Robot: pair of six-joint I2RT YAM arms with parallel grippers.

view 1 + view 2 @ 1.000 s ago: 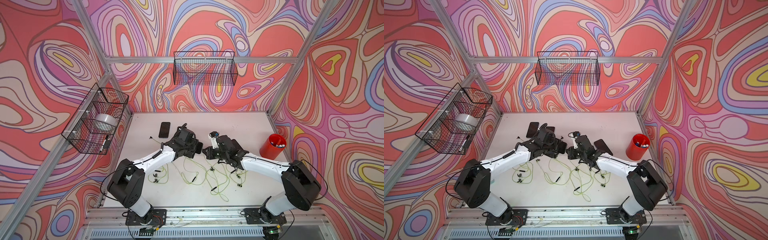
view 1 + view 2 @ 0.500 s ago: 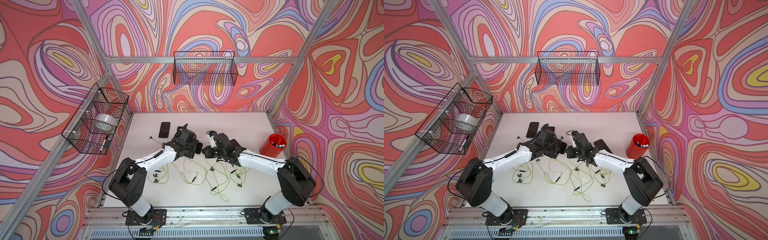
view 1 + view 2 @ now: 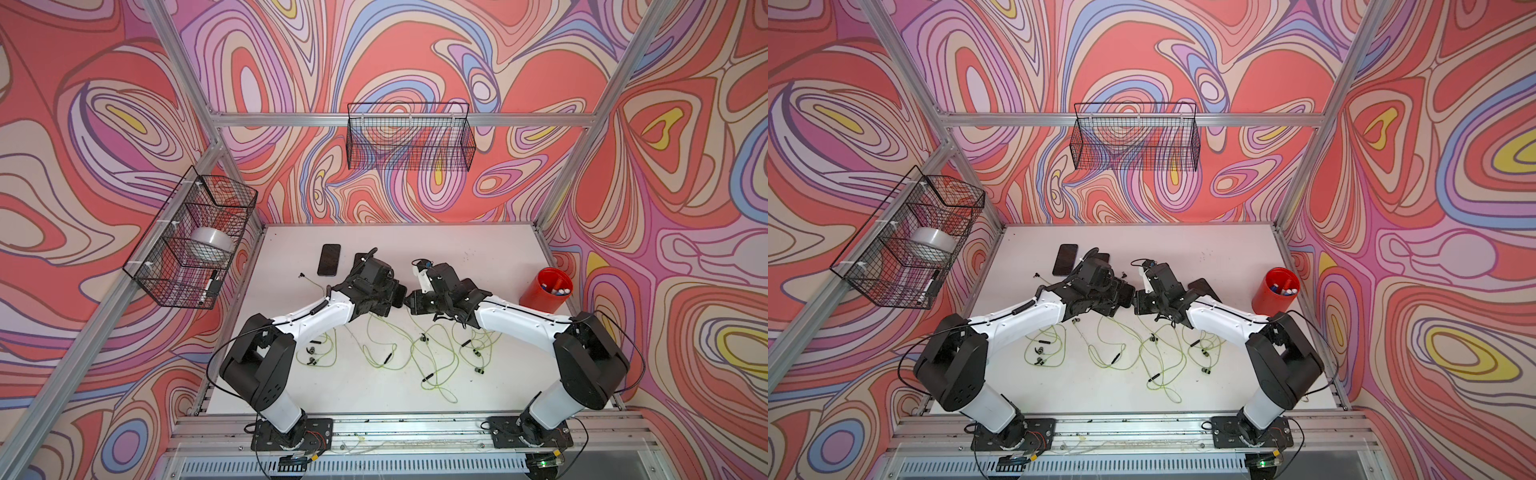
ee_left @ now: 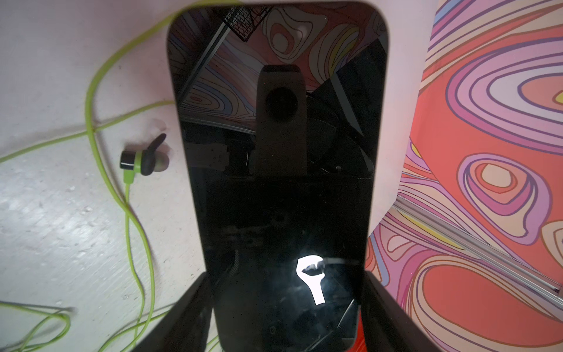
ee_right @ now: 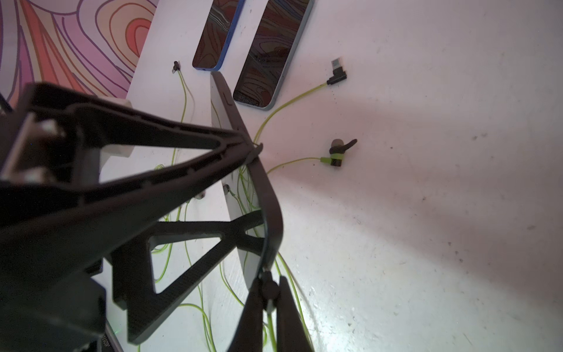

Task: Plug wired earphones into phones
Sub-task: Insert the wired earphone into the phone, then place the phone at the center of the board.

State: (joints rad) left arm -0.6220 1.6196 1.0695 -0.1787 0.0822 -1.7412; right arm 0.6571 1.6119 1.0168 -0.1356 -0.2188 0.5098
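Inside swirl-patterned walls [image 3: 415,50], a white table [image 5: 426,213] is carrying the scene. The left gripper [image 4: 288,307] is clamping a black phone [image 4: 277,183] across its width, one finger on either side edge, and is holding it raised off the table. The right gripper [image 5: 270,283], directly facing it, is pinching a dark plug [image 5: 269,291] at that phone's end; whether the plug is seated cannot be told. Loose yellow-green earphones [image 3: 390,357] are lying below both grippers, and two more phones [image 5: 274,51] are resting flat beyond the left one, and one beyond the right.
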